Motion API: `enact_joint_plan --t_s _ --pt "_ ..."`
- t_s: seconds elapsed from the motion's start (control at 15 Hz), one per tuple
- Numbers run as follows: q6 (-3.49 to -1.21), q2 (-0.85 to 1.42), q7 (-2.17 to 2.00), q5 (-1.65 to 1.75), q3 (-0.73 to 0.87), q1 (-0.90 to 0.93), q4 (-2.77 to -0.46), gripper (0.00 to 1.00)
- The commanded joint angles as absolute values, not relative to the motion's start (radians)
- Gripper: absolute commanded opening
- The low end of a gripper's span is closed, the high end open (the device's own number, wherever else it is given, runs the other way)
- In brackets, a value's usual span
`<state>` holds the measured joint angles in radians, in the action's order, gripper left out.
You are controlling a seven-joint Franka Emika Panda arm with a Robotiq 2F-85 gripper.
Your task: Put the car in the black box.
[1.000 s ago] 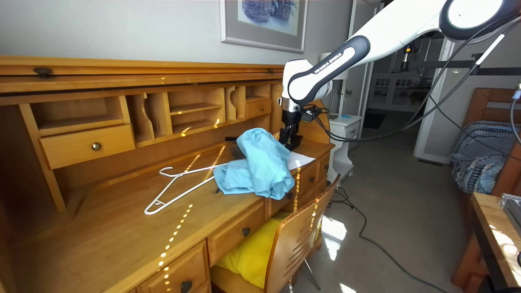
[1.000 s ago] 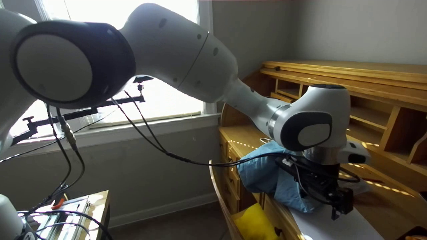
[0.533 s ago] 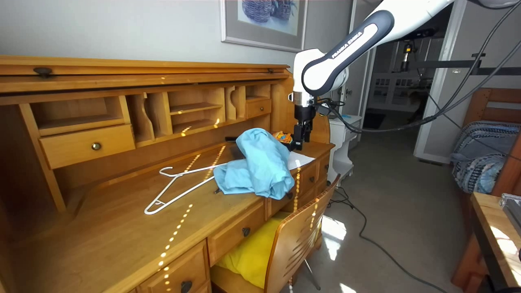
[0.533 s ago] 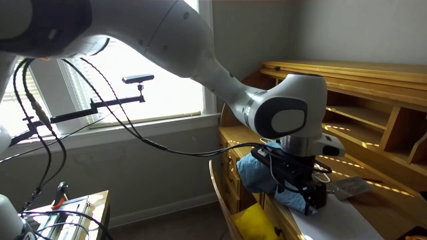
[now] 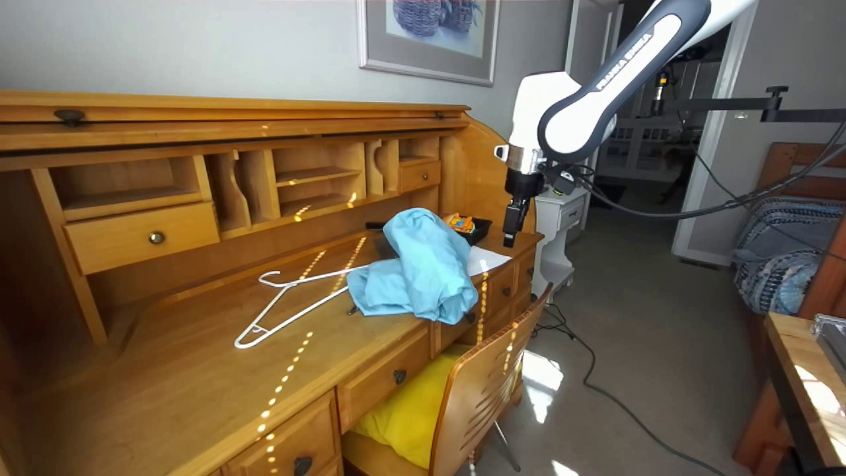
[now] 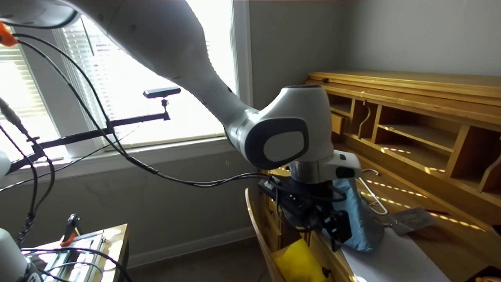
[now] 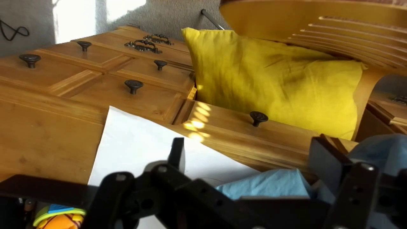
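Note:
The black box point(image 5: 486, 229) stands at the far right end of the desk in an exterior view. An orange toy point(image 5: 461, 223), possibly the car, shows in it, partly behind the blue cloth. In the wrist view the box point(image 7: 44, 190) is at the lower left, cut by the frame, and the orange toy point(image 7: 60, 220) with lime and blue parts lies inside. An exterior view shows only a corner of the box point(image 6: 485, 271). My gripper point(image 7: 254, 156) is open, with nothing between its fingers. It hangs point(image 5: 510, 239) above the desk's front edge, to the side of the box.
A crumpled blue cloth point(image 5: 423, 264) lies beside the gripper, over a white hanger point(image 5: 284, 312). White paper point(image 7: 136, 143) lies under the gripper. A chair point(image 5: 486, 383) with a yellow pillow point(image 7: 270, 76) stands at the desk front. Cubbyholes point(image 5: 317, 178) line the desk's back.
My arm has moved away from the box toward the desk's front edge. The box and orange toy, mostly hidden behind the gripper before, now show. The cloth and hanger have not moved.

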<state>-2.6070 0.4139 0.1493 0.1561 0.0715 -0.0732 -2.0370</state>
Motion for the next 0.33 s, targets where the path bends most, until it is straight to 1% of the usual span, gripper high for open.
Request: enact_joint_plan --t_s 0.0,0.07,0.13,0.27 --pt "-2.766 0.271 0.08 0.227 0.11 -0.035 -2.288 1.0" --pt "-2.823 0.25 0.05 0.233 0.12 -0.027 -2.343 1.0" --pt "-2.737 0.339 0.114 0.188 0.091 -0.056 -2.201 1.0" --pt "-2.796 0.301 0.09 0.198 0.102 -0.044 -2.286 1.0"
